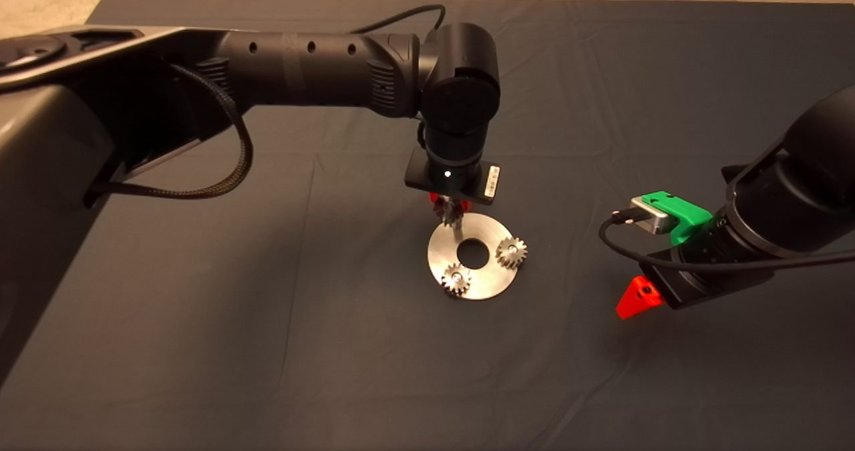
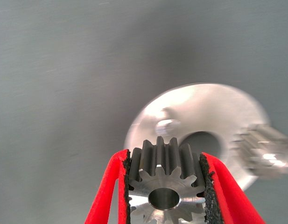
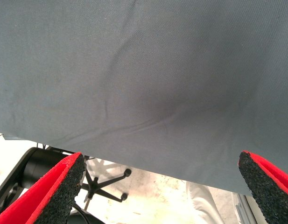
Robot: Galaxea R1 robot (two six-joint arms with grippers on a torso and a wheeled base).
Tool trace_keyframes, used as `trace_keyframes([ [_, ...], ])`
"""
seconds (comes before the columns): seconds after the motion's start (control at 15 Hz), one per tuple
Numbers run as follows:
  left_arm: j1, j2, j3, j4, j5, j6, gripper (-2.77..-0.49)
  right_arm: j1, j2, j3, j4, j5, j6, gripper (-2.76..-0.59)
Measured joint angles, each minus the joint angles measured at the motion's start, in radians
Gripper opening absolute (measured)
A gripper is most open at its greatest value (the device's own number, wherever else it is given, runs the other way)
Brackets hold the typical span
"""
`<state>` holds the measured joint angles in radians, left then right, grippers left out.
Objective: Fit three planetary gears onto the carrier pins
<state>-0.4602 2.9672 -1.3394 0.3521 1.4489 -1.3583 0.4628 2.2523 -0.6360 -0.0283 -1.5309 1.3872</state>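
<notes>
- Gear (image 2: 165, 184) number three sits clamped between my left gripper (image 1: 449, 209) pads, bore axis upright.
- Bare pin (image 2: 166, 125) stands at eleven o'clock on the disc (image 1: 491, 284), just below my jaws, slightly offset.
- Two gears (image 1: 511, 252) already seated, at three and seven o'clock.
- Right gripper (image 3: 162, 186) waits wide open at the mat's three o'clock side, empty and farther off.
</notes>
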Motion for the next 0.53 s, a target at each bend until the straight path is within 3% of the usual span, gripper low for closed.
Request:
trace_keyframes([
  [0.07, 0.0, 0.0, 0.0, 0.0, -0.013, 0.0, -2.53, 0.0, 0.0, 0.0, 0.0, 0.0, 0.0, -0.89],
  [0.33, 0.006, 0.0, 0.0, 0.001, -0.014, 0.0, -2.53, 0.0, 0.0, 0.0, 0.0, 0.0, 0.0, -0.89],
  [0.53, 0.056, 0.0, -0.001, 0.0, -0.029, 0.0, -2.53, 0.0, 0.0, 0.0, 0.0, 0.0, 0.001, -0.89],
])
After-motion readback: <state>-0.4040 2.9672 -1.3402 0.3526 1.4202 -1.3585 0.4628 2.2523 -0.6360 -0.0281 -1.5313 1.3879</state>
